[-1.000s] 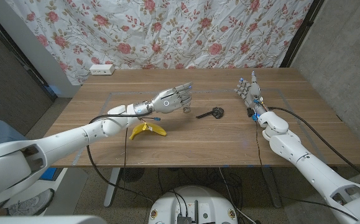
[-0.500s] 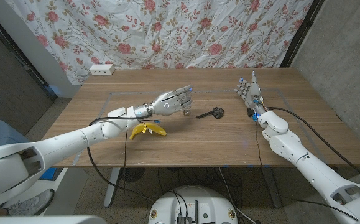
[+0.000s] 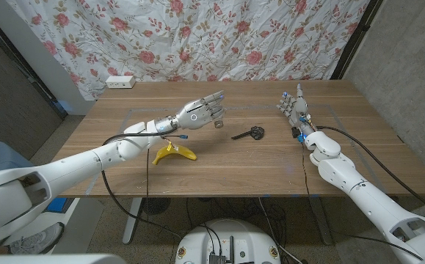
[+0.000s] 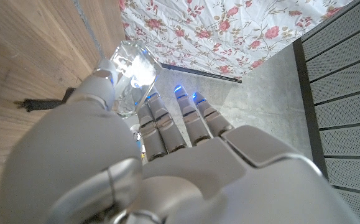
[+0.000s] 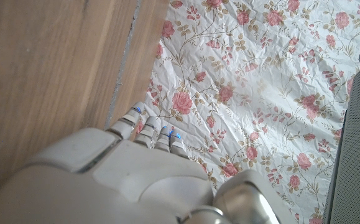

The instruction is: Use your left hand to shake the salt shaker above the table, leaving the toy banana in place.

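1. Left hand (image 3: 197, 114) grips the clear salt shaker (image 4: 130, 74) above the table (image 3: 219, 165)
2. Toy banana (image 3: 174, 152) lies on the table, below the forearm
3. Right hand (image 3: 293, 103) stands with fingers apart, holding nothing

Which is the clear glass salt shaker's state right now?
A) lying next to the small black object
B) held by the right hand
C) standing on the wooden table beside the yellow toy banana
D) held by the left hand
D: the left hand grips the clear glass salt shaker between thumb and fingers.
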Controlling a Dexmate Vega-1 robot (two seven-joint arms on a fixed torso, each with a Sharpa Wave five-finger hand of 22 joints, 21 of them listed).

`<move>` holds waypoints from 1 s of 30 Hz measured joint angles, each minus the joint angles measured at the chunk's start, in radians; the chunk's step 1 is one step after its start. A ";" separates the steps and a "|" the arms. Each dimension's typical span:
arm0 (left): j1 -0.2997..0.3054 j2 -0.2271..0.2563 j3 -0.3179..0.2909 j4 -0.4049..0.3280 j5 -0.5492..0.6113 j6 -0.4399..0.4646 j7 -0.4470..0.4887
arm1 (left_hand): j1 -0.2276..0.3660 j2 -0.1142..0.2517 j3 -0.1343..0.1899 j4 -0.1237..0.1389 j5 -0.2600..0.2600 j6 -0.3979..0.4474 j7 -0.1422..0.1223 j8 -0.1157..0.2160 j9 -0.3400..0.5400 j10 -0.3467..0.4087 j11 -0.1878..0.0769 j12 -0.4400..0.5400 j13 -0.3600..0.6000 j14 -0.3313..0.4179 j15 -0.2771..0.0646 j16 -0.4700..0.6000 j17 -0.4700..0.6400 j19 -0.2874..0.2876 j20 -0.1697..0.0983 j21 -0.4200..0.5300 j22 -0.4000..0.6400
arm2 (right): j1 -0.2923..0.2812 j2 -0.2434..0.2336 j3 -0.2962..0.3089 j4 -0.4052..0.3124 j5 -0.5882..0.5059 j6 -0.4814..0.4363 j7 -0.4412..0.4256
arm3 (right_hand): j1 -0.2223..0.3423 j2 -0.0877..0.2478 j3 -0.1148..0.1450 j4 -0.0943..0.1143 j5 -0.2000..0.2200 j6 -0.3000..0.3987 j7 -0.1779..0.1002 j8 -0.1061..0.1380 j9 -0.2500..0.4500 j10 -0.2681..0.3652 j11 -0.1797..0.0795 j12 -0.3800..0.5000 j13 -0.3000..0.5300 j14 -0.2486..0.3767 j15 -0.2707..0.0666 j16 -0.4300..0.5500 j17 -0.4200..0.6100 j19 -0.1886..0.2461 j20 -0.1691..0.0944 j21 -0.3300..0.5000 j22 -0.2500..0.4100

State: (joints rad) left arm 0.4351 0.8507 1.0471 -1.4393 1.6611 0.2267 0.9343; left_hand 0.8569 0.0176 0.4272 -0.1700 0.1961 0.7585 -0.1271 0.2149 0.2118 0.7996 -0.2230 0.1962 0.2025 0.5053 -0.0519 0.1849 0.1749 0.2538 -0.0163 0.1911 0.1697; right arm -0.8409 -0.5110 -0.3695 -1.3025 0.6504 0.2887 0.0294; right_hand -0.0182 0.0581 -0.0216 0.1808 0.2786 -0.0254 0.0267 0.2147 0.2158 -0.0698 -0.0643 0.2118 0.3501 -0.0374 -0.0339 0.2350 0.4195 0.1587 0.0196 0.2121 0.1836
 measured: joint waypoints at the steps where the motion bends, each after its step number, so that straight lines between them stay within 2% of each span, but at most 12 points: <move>1: 0.000 0.000 -0.004 -0.001 -0.002 0.002 0.000 | 0.000 0.000 0.000 0.000 0.000 0.000 0.000 0.000 0.000 0.000 0.000 0.000 0.000 0.000 0.000 0.000 0.000 0.000 0.000 0.000 0.000 | 0.000 0.000 0.000 0.000 0.000 0.000 0.000 | 0.000 0.000 0.000 0.000 0.000 0.000 0.000 0.000 0.000 0.000 0.000 0.000 0.000 0.000 0.000 0.000 0.000 0.000 0.000 0.000 0.000; 22: 0.016 0.007 -0.061 -0.028 -0.079 0.027 -0.034 | -0.002 0.001 -0.009 0.001 0.000 0.000 0.004 0.004 0.000 0.000 0.000 0.000 0.000 0.000 0.000 0.000 0.000 0.004 -0.004 0.000 0.000 | 0.000 0.000 0.000 0.000 0.000 0.000 0.000 | 0.000 0.000 0.000 0.000 0.000 0.000 0.000 0.000 0.000 0.000 0.000 0.000 0.000 0.000 0.000 0.000 0.000 0.000 0.000 0.000 0.000; 30: 0.054 0.002 -0.092 -0.057 -0.124 0.030 -0.067 | -0.004 0.004 -0.012 0.004 0.000 -0.001 0.006 0.004 0.000 -0.005 -0.005 0.000 0.000 0.000 0.000 0.000 0.000 0.004 -0.004 0.000 0.000 | 0.000 0.000 0.000 0.000 0.000 0.000 0.000 | 0.000 0.000 0.000 0.000 0.000 0.000 0.000 0.000 0.000 0.000 0.000 0.000 0.000 0.000 0.000 0.000 0.000 0.000 0.000 0.000 0.000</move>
State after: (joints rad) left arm 0.4886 0.8527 0.9549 -1.4961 1.5371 0.2568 0.8672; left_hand 0.8526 0.0212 0.4151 -0.1661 0.1961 0.7571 -0.1214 0.2186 0.2118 0.7941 -0.2283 0.1963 0.2021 0.5054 -0.0518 0.1849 0.1746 0.2576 -0.0199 0.1911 0.1697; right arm -0.8409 -0.5110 -0.3695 -1.3024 0.6504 0.2887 0.0297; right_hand -0.0182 0.0581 -0.0216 0.1808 0.2786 -0.0254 0.0266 0.2147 0.2159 -0.0698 -0.0642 0.2118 0.3501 -0.0374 -0.0339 0.2350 0.4195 0.1587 0.0196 0.2121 0.1836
